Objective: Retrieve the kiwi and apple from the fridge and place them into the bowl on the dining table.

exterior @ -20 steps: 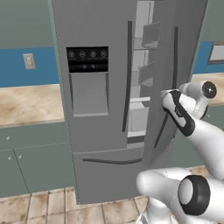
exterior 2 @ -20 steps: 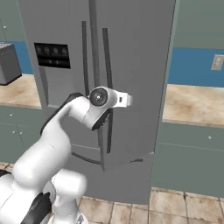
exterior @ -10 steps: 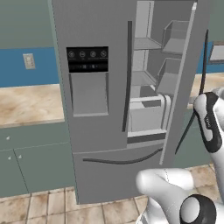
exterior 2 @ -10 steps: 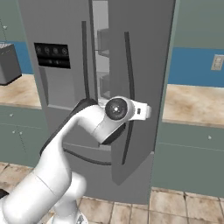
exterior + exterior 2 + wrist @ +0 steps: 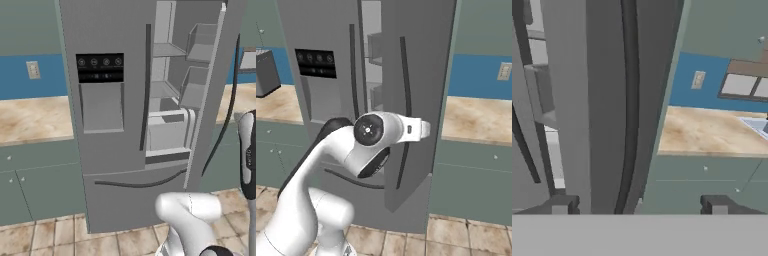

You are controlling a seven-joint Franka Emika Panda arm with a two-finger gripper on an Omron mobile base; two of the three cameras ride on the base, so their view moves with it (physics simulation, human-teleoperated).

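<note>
fridge (image 5: 110, 115) fills the middle of both base views: tall grey steel, black dispenser panel (image 5: 100, 68) on the left door, which is shut. right door (image 5: 220, 85) swung partway out, edge-on in the left base view, its dark handle (image 5: 630, 100) running top to bottom through the hand view. door bins (image 5: 199, 45) on the inside of that door, grey shelves (image 5: 165, 50) and a pale drawer (image 5: 167, 132) in the open gap. all look bare from here.

beige counter (image 5: 30, 117) with teal cabinets either side, blue wall behind, wall socket (image 5: 33, 70).

arm (image 5: 371, 145) reaches across the front of the door in the right base view. claw (image 5: 637, 205): two finger tips spread wide, pinching nothing; handle sits beyond them, not between them.

kiwi and apple: not seen on any shelf visible; the lower and deeper parts of the compartment are hidden by the door and the left door's edge. bowl and table not in these views.

risks, judged:
- door only partly open; reaching in now could clip the wrist on the door edge or bins.
- door may drift back with nothing gripping it.
- fruit unlocated: a blind reach could knock it off a shelf.
</note>
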